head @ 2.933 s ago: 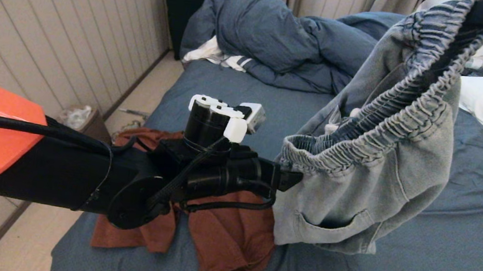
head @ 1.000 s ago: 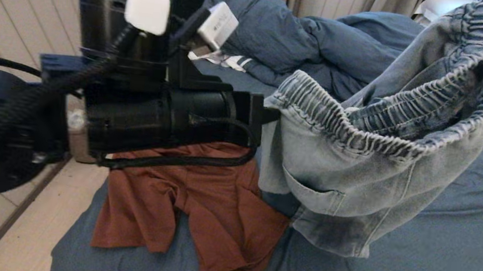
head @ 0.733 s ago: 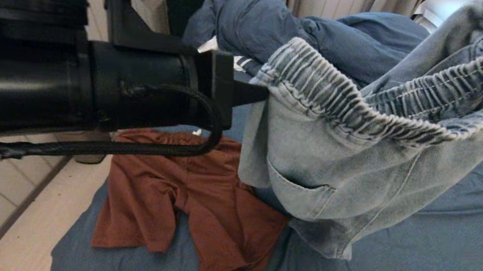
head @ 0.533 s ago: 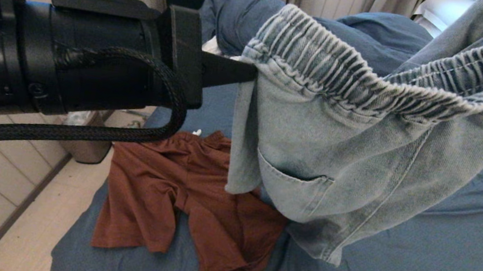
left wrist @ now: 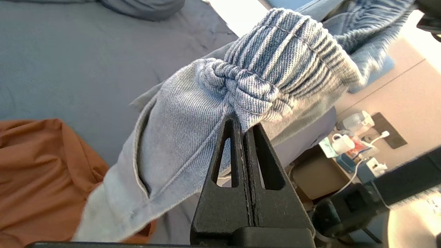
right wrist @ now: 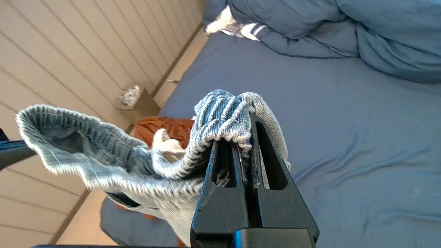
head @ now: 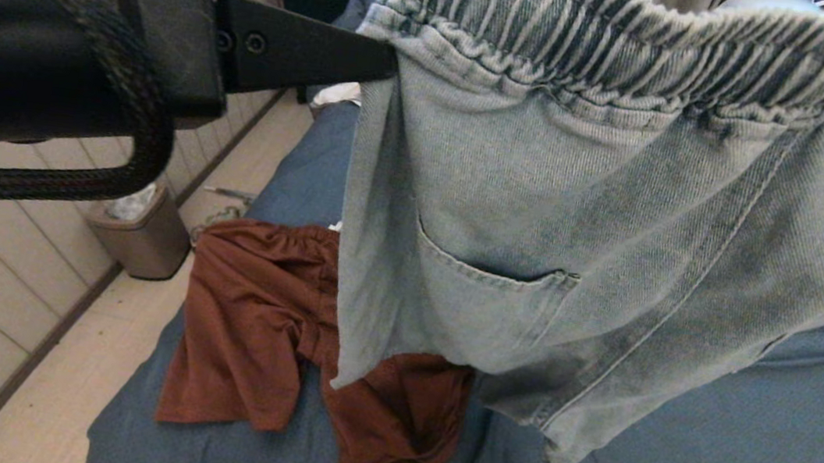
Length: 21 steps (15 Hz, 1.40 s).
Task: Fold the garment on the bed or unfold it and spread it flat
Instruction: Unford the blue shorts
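Garment: light blue denim shorts with a stretchy gathered waistband. They hang in the air over the bed, with only the lowest hem near the sheet.

Left end effector: closed tight on one end of the waistband. In the head view its black fingers poke into the cloth at the top left.

Right end effector: closed tight on the other end of the waistband. It is out of the head view, off to the right.

How the shorts hang: the waistband runs in a line between the two grips and the rest droops down. A back pocket faces the head camera.

How it will handle: I think the denim is soft and floppy but thicker and heavier than a thin shirt. It should fall straight and not flutter. It will not break. It is not slippery, and the bumpy waistband gives a good hold.

Where to hold: the two ends of the waistband look like the best places, and both are already held. Pulling them apart should make the cloth flat.

Also on the bed: rust-brown shorts lie under the hanging hem, near the bed's left edge. The denim could land on them, so it may be best to lay it on the bare sheet to the right.

Beside the bed: a small bin on the floor.
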Motion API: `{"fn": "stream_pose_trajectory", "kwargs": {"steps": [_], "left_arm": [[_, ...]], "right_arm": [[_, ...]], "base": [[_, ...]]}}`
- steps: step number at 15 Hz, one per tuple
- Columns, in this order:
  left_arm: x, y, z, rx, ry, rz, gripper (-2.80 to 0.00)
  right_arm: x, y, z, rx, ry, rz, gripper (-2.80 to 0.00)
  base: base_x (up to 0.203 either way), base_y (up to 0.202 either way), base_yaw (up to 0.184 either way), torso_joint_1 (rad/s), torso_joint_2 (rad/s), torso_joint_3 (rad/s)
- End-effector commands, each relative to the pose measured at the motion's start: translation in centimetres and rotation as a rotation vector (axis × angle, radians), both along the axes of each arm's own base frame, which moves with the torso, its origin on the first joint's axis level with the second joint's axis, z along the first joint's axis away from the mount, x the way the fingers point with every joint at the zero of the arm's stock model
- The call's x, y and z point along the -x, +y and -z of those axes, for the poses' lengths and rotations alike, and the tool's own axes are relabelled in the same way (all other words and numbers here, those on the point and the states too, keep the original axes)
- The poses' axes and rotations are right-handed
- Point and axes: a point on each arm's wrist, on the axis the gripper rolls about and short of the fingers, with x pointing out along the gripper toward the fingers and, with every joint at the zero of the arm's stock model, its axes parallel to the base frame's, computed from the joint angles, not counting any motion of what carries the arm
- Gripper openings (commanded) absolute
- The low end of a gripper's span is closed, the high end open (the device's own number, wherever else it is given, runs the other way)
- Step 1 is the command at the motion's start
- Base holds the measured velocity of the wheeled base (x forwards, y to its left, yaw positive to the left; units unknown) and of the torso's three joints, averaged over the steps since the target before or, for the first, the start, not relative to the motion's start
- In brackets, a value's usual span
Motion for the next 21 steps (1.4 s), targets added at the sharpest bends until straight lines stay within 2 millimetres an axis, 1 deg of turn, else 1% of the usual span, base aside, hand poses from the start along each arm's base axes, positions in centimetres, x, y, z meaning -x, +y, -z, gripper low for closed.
{"fn": "stream_pose_trajectory", "kwargs": {"steps": [1, 7, 9, 12, 15, 20, 21], "left_arm": [[1.5, 1.9, -1.1, 0.037, -0.03, 0.002, -2.8], [3.5, 4.3, -2.4, 0.056, -0.047, 0.0, -2.8], [3.9, 4.9, -2.9, 0.054, -0.046, -0.002, -2.8], [3.9, 4.9, -3.1, 0.052, -0.044, -0.007, -2.8], [3.5, 4.6, -3.1, 0.044, -0.036, -0.04, -2.8], [3.6, 4.6, -2.5, 0.02, -0.016, -0.038, -2.8], [3.4, 4.4, -2.3, 0.014, -0.012, -0.037, -2.8]], "right_arm": [[0.9, -0.8, -0.1, -0.018, -0.016, -0.015, -2.8], [2.4, -2.3, -0.3, -0.045, -0.044, -0.016, -2.8], [2.5, -2.4, 0.0, -0.022, -0.022, 0.006, -2.8], [2.2, -2.3, 0.8, 0.029, 0.039, 0.057, -2.8], [1.4, -2.4, 1.6, 0.081, 0.102, 0.211, -2.8], [1.7, -2.7, 2.7, 0.151, 0.182, 0.23, -2.8], [1.5, -2.6, 2.7, 0.154, 0.187, 0.231, -2.8]], "base": [[0.0, 0.0, 0.0, 0.0, 0.0, 0.0], [0.0, 0.0, 0.0, 0.0, 0.0, 0.0], [0.0, 0.0, 0.0, 0.0, 0.0, 0.0], [0.0, 0.0, 0.0, 0.0, 0.0, 0.0], [0.0, 0.0, 0.0, 0.0, 0.0, 0.0], [0.0, 0.0, 0.0, 0.0, 0.0, 0.0], [0.0, 0.0, 0.0, 0.0, 0.0, 0.0]]}}
